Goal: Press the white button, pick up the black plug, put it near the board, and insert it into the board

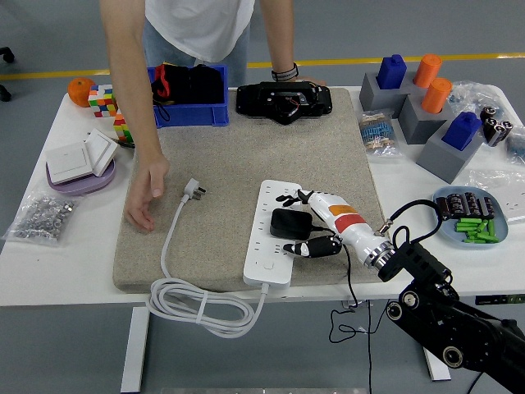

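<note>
The black plug [287,222] sits on the white board [272,232], over the sockets of its right-hand row, about halfway along. It looks seated rather than lying loose, though from this high view I cannot tell whether the pins are fully home. So the pick-up and the carry to the board look finished, and the insertion seems done or nearly so. The white button [271,265] at the board's near end is uncovered; nothing shows whether it has been pressed. What may be left is a last push on the plug and drawing the arm away.

The right robot hand [305,223] reaches in from the lower right, its white forearm lying low across the grey mat [230,164] toward the board. Its fingers are loosely spread around the plug's right side: some point over the board just beyond the plug, the thumb [316,247] lies on the near side. They seem close to or barely touching the plug, not clamped on it, so the hand reads as open and holding nothing. The left robot hand is out of sight.

At the far side of the bench [49,254] a person leans in; one hand [146,190] hovers over the mat's left edge, beside the board's white cable [176,226], touching nothing that I can make out.
</note>
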Controlling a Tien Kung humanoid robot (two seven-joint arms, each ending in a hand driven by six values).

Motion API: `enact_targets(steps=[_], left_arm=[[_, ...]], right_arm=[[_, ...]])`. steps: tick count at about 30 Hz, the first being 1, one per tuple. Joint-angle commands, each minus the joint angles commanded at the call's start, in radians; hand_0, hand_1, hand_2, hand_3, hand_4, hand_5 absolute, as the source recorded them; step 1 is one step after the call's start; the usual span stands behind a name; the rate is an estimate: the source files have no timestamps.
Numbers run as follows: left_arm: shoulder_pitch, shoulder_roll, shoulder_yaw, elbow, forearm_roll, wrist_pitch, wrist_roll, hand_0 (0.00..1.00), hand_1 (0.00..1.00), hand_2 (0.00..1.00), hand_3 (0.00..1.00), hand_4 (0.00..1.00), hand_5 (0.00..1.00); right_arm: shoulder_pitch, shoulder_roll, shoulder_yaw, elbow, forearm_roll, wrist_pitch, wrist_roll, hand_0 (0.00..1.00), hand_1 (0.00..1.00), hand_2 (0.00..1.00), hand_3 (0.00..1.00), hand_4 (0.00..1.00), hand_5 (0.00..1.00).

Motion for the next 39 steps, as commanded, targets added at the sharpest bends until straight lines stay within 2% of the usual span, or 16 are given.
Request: enact_targets(steps=[1, 6, 7, 12, 13, 21, 24, 25, 39], left_arm=[[0.000, 0.000, 0.002, 0.000, -0.001, 0.000, 0.000, 0.773, 0.710, 0.666, 0.734, 0.653, 0.544], [-0.001, 0.001, 0.002, 0.000, 0.003, -0.001, 0.001, 0.773, 0.710, 0.666, 0.734, 0.653, 0.544], [-0.001, 0.001, 0.002, 0.000, 0.003, -0.002, 0.001, 0.773, 0.711, 0.666, 0.734, 0.653, 0.544], [0.000, 0.001, 0.003, 0.000, 0.002, -0.002, 0.001, 0.773, 0.711, 0.666, 0.734, 0.653, 0.544], [0.001, 0.001, 0.004, 0.000, 0.002, -0.002, 0.001, 0.773, 0.710, 0.666, 0.735, 0.652, 0.543], [0.002, 0.000, 0.002, 0.000, 0.001, -0.002, 0.001, 0.773, 0.710, 0.666, 0.735, 0.652, 0.540], [0.003, -0.001, 0.002, 0.000, 0.000, -0.002, 0.000, 0.773, 0.710, 0.666, 0.735, 0.652, 0.540], [0.002, -0.001, 0.001, 0.000, 0.001, -0.002, 0.001, 0.773, 0.710, 0.666, 0.735, 0.652, 0.540], [0.005, 0.000, -0.004, 0.000, 0.005, -0.002, 0.000, 0.773, 0.710, 0.666, 0.735, 0.654, 0.536]], right_arm=[[0.000, 0.001, 0.003, 0.003, -0.002, 0.001, 0.000, 0.859, 0.873, 0.818, 0.828, 0.998, 0.222], [-0.004, -0.002, 0.019, 0.027, -0.005, 0.008, -0.004, 0.859, 0.873, 0.818, 0.828, 0.998, 0.222], [-0.006, -0.003, 0.023, 0.034, -0.005, 0.011, -0.006, 0.901, 0.905, 0.857, 0.867, 0.998, 0.420], [-0.021, -0.008, 0.057, 0.076, -0.014, 0.037, -0.031, 0.901, 0.905, 0.857, 0.867, 0.998, 0.420], [-0.028, -0.010, 0.072, 0.088, -0.017, 0.043, -0.038, 0.967, 0.948, 0.920, 0.929, 0.998, 0.611], [-0.077, -0.035, 0.188, 0.145, -0.042, 0.061, -0.060, 0.972, 0.950, 0.921, 0.928, 0.998, 0.633], [-0.097, -0.045, 0.231, 0.155, -0.047, 0.065, -0.064, 0.972, 0.950, 0.921, 0.928, 0.998, 0.633], [-0.103, -0.048, 0.248, 0.158, -0.050, 0.066, -0.066, 0.977, 0.943, 0.910, 0.925, 0.998, 0.674], [-0.200, -0.077, 0.430, 0.187, -0.059, 0.078, -0.073, 0.973, 0.938, 0.904, 0.923, 0.998, 0.683]])
